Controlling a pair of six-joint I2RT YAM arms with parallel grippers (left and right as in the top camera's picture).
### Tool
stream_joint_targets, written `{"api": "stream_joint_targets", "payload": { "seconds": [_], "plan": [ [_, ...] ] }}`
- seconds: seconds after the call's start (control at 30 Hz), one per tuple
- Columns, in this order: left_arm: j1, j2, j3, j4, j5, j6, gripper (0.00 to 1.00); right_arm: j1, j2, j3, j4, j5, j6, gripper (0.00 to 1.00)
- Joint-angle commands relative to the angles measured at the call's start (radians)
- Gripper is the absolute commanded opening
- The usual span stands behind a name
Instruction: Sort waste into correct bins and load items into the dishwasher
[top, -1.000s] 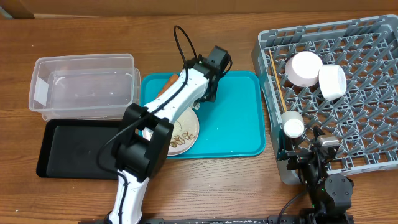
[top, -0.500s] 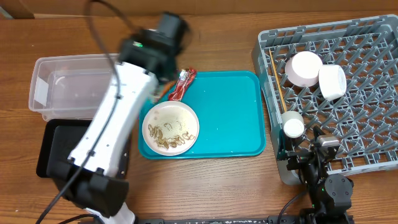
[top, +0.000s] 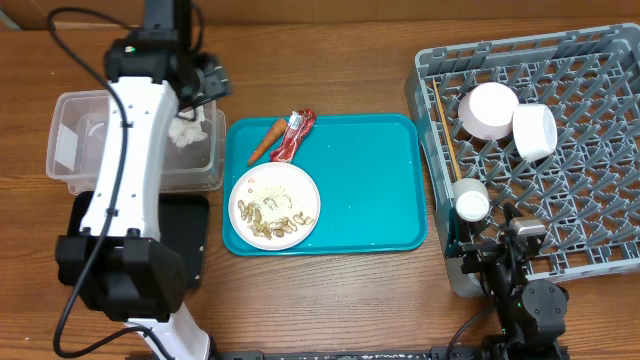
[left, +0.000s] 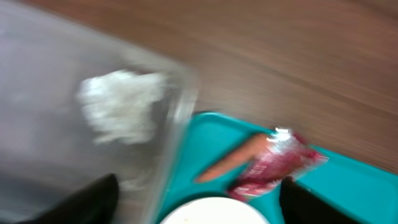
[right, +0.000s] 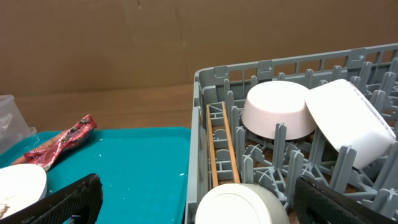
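Waste sorting is the step in hand. The left tool (left: 196, 200) hangs above the clear tub (top: 70, 150) with its fingers spread wide and nothing between them. The crumpled white tissue (left: 119, 113) looks to be inside that tub, close to the wall facing the teal tray (top: 370, 200).

On the teal tray the carrot piece (top: 265, 143) and the red snack wrapper (top: 294, 134) lie touching side by side. Just below them sits the white plate (top: 275, 183), with food scraps (top: 276, 216) on it.

Across the worktop (top: 350, 290), the dish rack (top: 580, 220) holds two bowls (top: 489, 110), a cup (top: 470, 203) and the chopsticks (top: 446, 130). The right tool (right: 205, 208) hovers above the rack's near left corner, fingers apart and empty.

The next move, I judge, is a swing back to the carrot or the wrapper. They touch, so picking just one calls for a careful pinch. The black tray (top: 190, 240) is mostly hidden by the arm.
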Motion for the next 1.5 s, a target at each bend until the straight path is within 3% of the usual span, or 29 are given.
{"api": "stream_joint_targets", "payload": {
  "seconds": [0.0,0.23,0.43,0.5,0.57,0.6,0.63,0.7,0.73,0.9,1.07,1.2,1.33,1.37,1.47],
  "plan": [
    [-0.147,0.010,0.041,0.022,0.061,0.121,0.89,-0.008,-0.012,-0.005,0.006,-0.001,-0.003,1.00],
    [-0.365,0.212,0.038,0.077,-0.261,0.164,0.85,-0.008,-0.012,-0.005,0.007,-0.002,-0.003,1.00],
    [-0.387,0.375,0.038,0.142,-0.305,0.165,0.86,-0.008,-0.012,-0.005,0.006,-0.001,-0.003,1.00],
    [-0.386,0.407,0.038,0.142,-0.302,0.164,0.81,-0.008,-0.012,-0.005,0.006,-0.001,-0.003,1.00],
    [-0.385,0.432,0.038,0.150,-0.282,0.166,0.69,-0.008,-0.012,-0.005,0.006,-0.001,-0.003,1.00],
    [-0.385,0.436,0.038,0.153,-0.266,0.171,0.54,-0.008,-0.012,-0.005,0.006,-0.001,-0.003,1.00],
    [-0.385,0.436,0.039,0.154,-0.244,0.176,0.29,-0.008,-0.012,-0.005,0.007,-0.001,-0.003,1.00],
    [-0.386,0.431,0.048,0.150,-0.213,0.176,0.08,-0.008,-0.012,-0.005,0.006,-0.001,-0.003,1.00],
    [-0.389,0.425,0.056,0.145,-0.201,0.176,0.04,-0.008,-0.012,-0.005,0.006,-0.001,-0.003,1.00],
    [-0.399,0.378,0.145,0.058,-0.207,0.170,0.04,-0.008,-0.012,-0.005,0.007,-0.002,-0.003,1.00],
    [-0.360,0.287,0.239,-0.138,-0.358,-0.010,0.04,-0.008,-0.012,-0.005,0.006,-0.001,-0.003,1.00],
    [-0.212,0.203,0.242,-0.242,-0.370,-0.124,0.04,-0.008,-0.012,-0.005,0.006,-0.001,-0.003,1.00],
    [-0.060,0.210,0.234,-0.268,-0.247,-0.154,0.05,-0.008,-0.012,-0.005,0.006,-0.001,-0.003,1.00],
    [-0.033,0.216,0.232,-0.271,-0.223,-0.154,0.10,-0.008,-0.012,-0.005,0.006,-0.001,-0.003,1.00],
    [0.021,0.231,0.230,-0.275,-0.236,-0.154,0.45,-0.008,-0.012,-0.005,0.006,-0.001,-0.003,1.00]
  ]
}}
